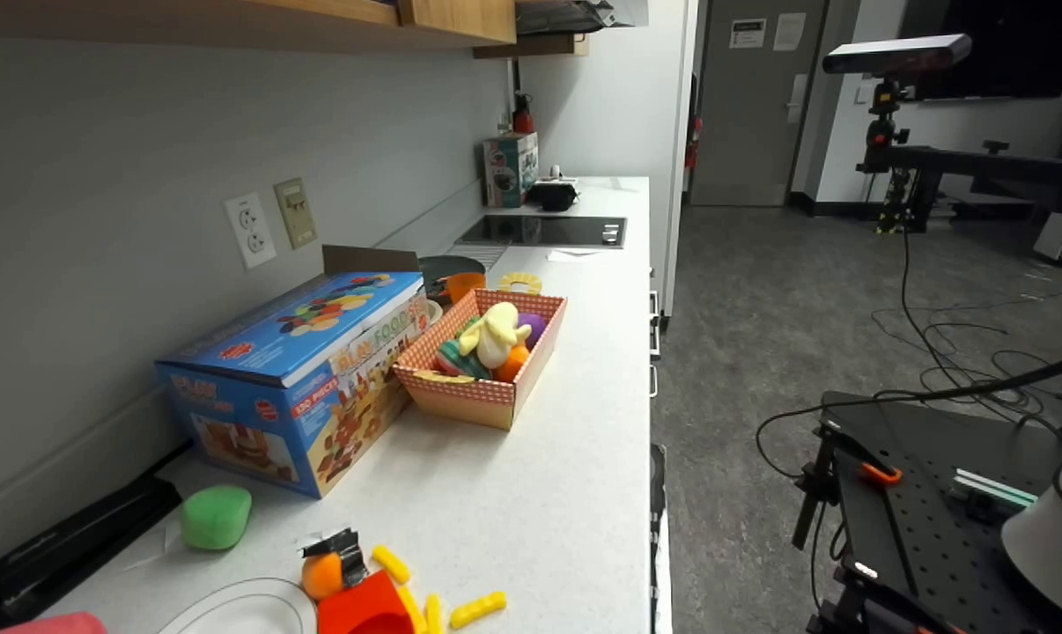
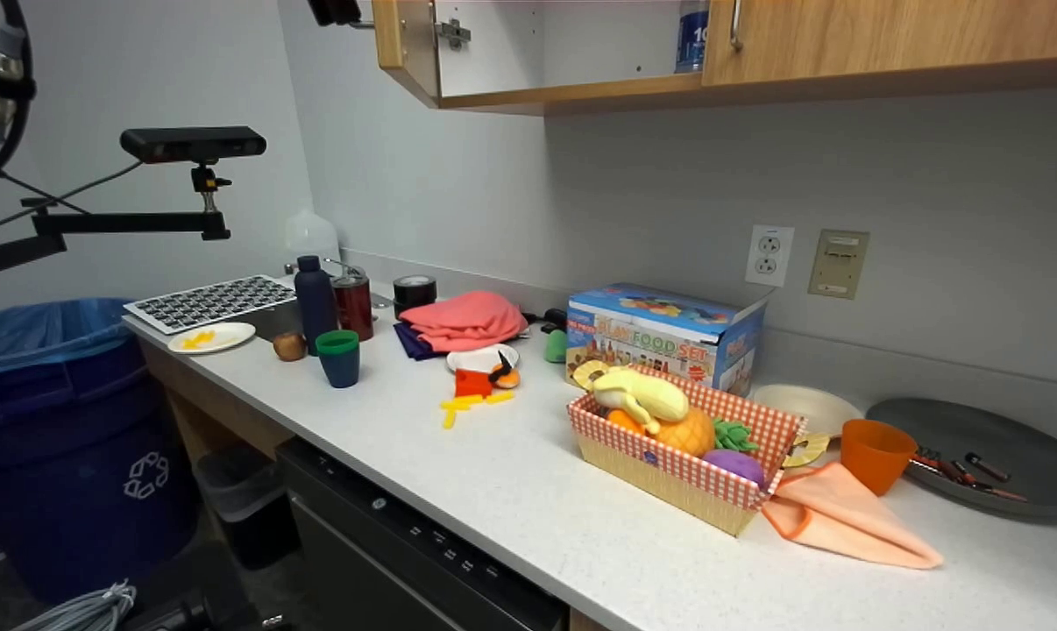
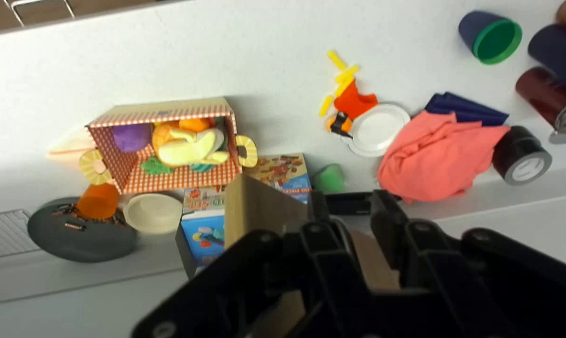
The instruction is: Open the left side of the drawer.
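Observation:
The pictures show a wall cabinet rather than a drawer. Its left door (image 2: 408, 48) stands swung open in an exterior view, with the hinge and inside shelf showing. The right door (image 2: 888, 35) is shut and has a metal handle (image 2: 735, 24). My gripper (image 2: 336, 10) is at the top edge of that view, beside the open door's handle (image 2: 363, 24). In the wrist view my gripper (image 3: 348, 202) has its fingers apart. The metal handle (image 3: 342, 228) lies close along the inner side of one finger. The door edge (image 3: 236, 211) shows beside that finger.
A blue bottle (image 2: 691, 39) stands in the cabinet. On the counter below are a play food box (image 2: 651, 342), a checked basket (image 2: 669, 473) of toy food, a pink cloth (image 2: 471, 320), cups and bottles. A camera on an arm (image 2: 194, 145) stands at the side.

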